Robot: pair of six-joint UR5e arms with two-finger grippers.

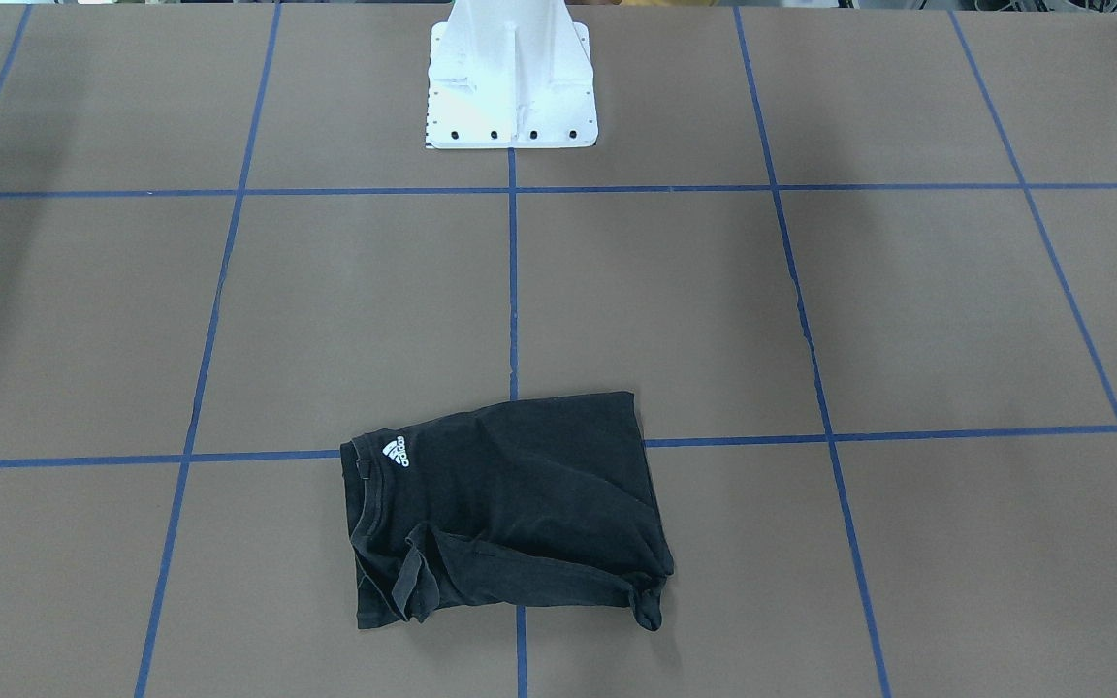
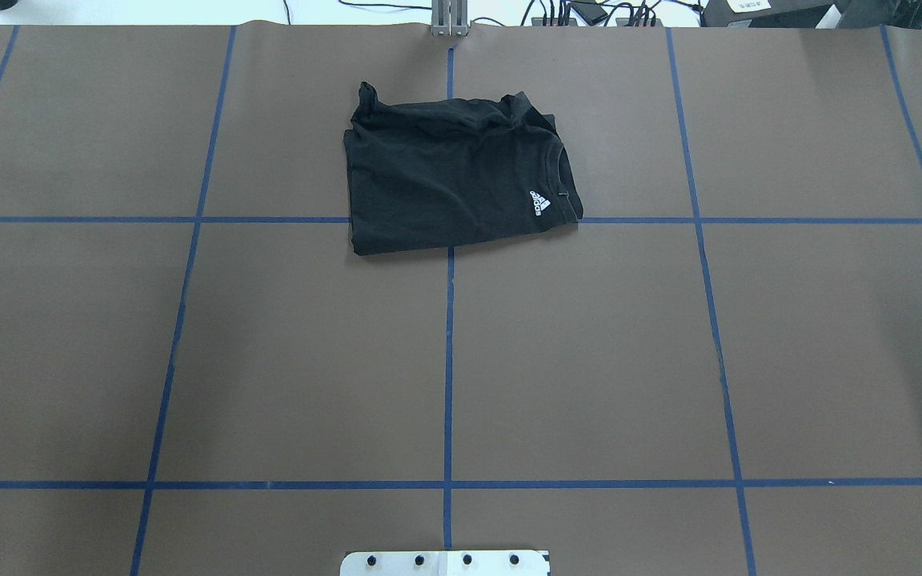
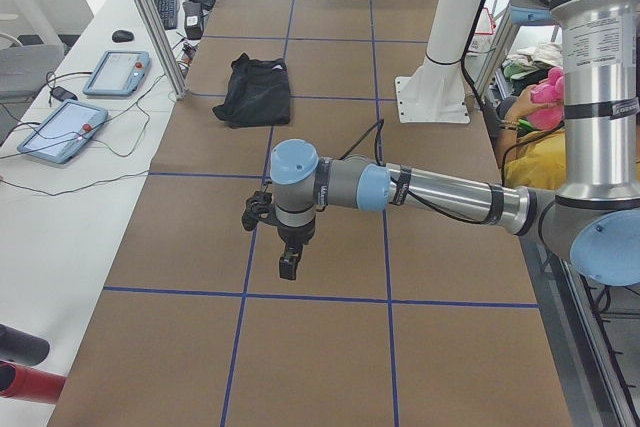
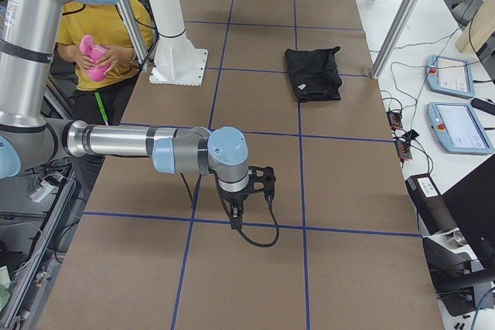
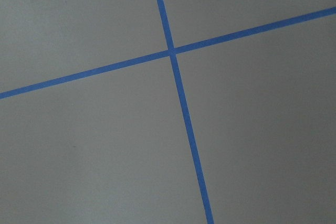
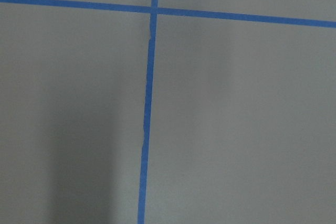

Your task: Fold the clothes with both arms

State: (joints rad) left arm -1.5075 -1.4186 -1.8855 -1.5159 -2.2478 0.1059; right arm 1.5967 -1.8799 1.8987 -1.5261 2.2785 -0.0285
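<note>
The clothes are one black T-shirt (image 2: 453,176), lying folded into a rough rectangle at the table's far middle, with a small white logo (image 2: 539,203) facing up near the collar. The same T-shirt (image 1: 505,509) is near the front edge in the front-facing view. My left arm's gripper (image 3: 289,263) hangs over bare table at the left end, far from the T-shirt (image 3: 255,90). My right arm's gripper (image 4: 234,219) hangs over the right end, well away from the T-shirt (image 4: 313,73). I cannot tell if either is open or shut. Both wrist views show only table and tape.
The white pedestal (image 1: 510,87) stands at the robot's edge of the brown, blue-taped table (image 2: 589,360). A person in yellow (image 4: 104,44) holds something pink beside the pedestal. Control tablets (image 3: 62,129) lie on a side bench past the far edge, by an aluminium post (image 3: 150,17).
</note>
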